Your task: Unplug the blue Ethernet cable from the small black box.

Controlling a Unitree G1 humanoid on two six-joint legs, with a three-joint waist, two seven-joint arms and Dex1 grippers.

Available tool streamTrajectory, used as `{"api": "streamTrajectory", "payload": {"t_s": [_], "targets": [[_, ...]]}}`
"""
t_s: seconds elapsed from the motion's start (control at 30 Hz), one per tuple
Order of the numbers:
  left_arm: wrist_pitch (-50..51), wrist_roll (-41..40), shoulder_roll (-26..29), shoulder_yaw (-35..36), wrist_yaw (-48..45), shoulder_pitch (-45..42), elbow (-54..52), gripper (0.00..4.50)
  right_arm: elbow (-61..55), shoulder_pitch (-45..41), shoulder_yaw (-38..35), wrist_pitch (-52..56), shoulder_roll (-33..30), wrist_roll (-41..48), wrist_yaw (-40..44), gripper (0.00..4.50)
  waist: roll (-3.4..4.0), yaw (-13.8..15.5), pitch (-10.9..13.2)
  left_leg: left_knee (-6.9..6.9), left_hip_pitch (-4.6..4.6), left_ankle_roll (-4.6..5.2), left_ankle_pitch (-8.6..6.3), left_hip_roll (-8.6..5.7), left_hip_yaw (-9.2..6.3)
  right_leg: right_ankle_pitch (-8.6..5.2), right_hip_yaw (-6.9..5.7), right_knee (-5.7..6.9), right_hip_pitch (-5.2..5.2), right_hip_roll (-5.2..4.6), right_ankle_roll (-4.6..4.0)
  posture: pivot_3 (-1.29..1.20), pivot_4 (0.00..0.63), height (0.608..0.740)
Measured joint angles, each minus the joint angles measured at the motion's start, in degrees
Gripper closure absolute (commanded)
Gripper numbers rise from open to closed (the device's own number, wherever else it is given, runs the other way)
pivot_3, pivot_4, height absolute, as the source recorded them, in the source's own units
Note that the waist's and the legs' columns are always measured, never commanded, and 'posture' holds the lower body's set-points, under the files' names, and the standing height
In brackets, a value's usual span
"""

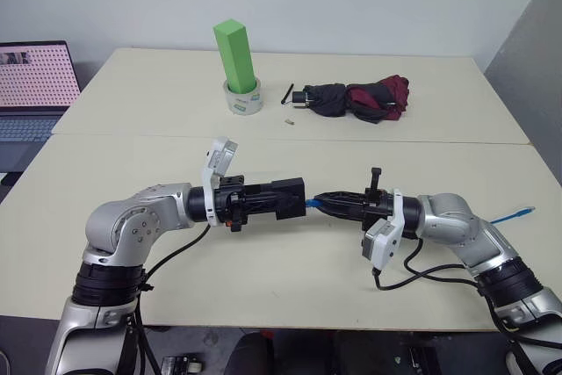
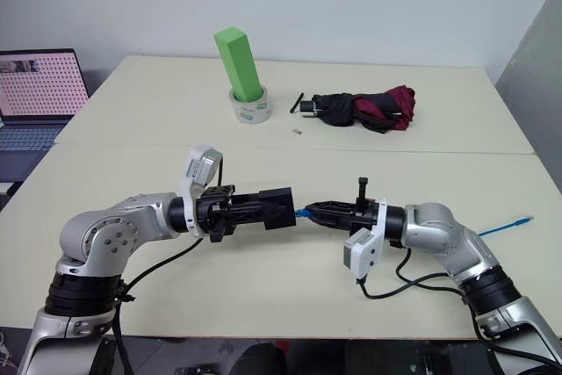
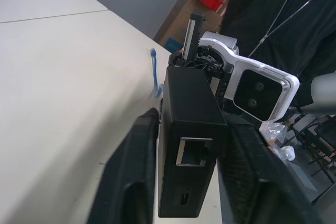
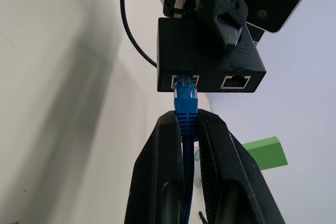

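Above the front table, the small black box is held on edge, with my left gripper shut on its two long sides. The blue Ethernet cable is plugged into one of two ports in the box's facing edge. My right gripper points at that edge and is shut on the cable just behind the plug. From there the cord runs back under the right arm, and its free end lies on the table at the right.
On the far table a green block stands upright in a roll of tape. A folded black-and-maroon umbrella lies to its right. An open laptop sits at the far left. Black robot cables hang near the front table edge.
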Motion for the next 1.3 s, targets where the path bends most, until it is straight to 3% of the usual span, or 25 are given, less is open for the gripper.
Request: {"api": "streamTrajectory", "payload": {"t_s": [0.1,0.17,0.33,0.5,0.67,0.8,1.03,1.3], "targets": [[0.0,0.0,0.0,0.0,-0.2,0.0,0.0,3.72,0.0,0.0,0.0,-0.2,0.0,0.0,0.1,4.37,0.0,0.0,0.0,0.0,0.0,0.0,0.0,0.0,0.0,0.0,0.01,0.0,0.0,0.0,0.0,0.0,0.15,0.74],[0.0,0.0,0.1,0.0,-0.3,0.0,0.0,3.72,0.0,-0.3,0.0,-0.6,-0.1,-0.1,0.3,3.65,0.0,0.0,0.0,0.0,0.0,0.0,0.0,0.0,0.0,0.0,0.0,0.0,0.0,0.0,0.0,0.0,0.15,0.74],[0.0,0.0,0.2,-0.1,-1.4,0.0,0.1,3.72,-0.8,-0.6,1.5,0.3,-1.7,3.3,4.2,2.51,0.0,0.0,0.0,0.01,-0.01,0.0,0.0,-0.01,0.0,0.0,0.0,-0.01,0.0,-0.02,0.0,0.0,0.15,0.74],[-0.8,1.4,1.2,-0.7,-3.4,-0.6,0.7,3.72,-8.8,3.1,1.8,11.7,-8.4,13.4,12.0,1.32,0.0,0.2,0.0,0.01,-0.02,0.0,0.0,-0.01,-0.03,0.0,-0.03,-0.02,0.03,-0.04,0.0,0.0,0.15,0.74],[-5.0,5.1,2.6,-4.0,-7.7,-1.0,1.0,3.72,-27.9,7.7,0.0,47.7,-13.0,37.8,13.8,1.3,0.02,0.1,0.0,0.03,-0.03,0.01,0.0,0.0,-0.06,0.0,-0.04,-0.01,0.05,-0.03,-0.01,0.0,0.15,0.74],[-8.0,7.3,2.9,-5.9,-10.6,-1.7,1.0,3.72,-32.9,3.5,-4.3,70.6,-9.2,56.6,7.0,1.3,0.01,0.1,0.0,0.03,-0.02,0.01,0.0,-0.01,-0.09,0.0,-0.08,-0.02,0.06,-0.03,-0.01,0.0,0.15,0.74],[-9.5,8.3,3.1,-6.3,-12.6,-2.7,1.1,3.72,-30.7,2.3,-5.5,90.3,-4.8,69.2,5.2,1.3,0.0,0.2,0.0,0.02,-0.11,0.03,-0.02,-0.05,-0.08,0.0,-0.07,-0.14,0.03,-0.06,0.0,0.0,0.15,0.74],[-10.6,8.5,3.1,-6.3,-12.7,-2.8,1.2,3.72,-29.4,1.6,-6.6,96.5,-1.5,69.9,6.0,1.3,0.0,0.1,0.0,0.01,-0.11,0.04,-0.02,-0.05,-0.09,0.0,-0.08,-0.12,0.01,-0.06,0.0,0.0,0.15,0.74]]}}
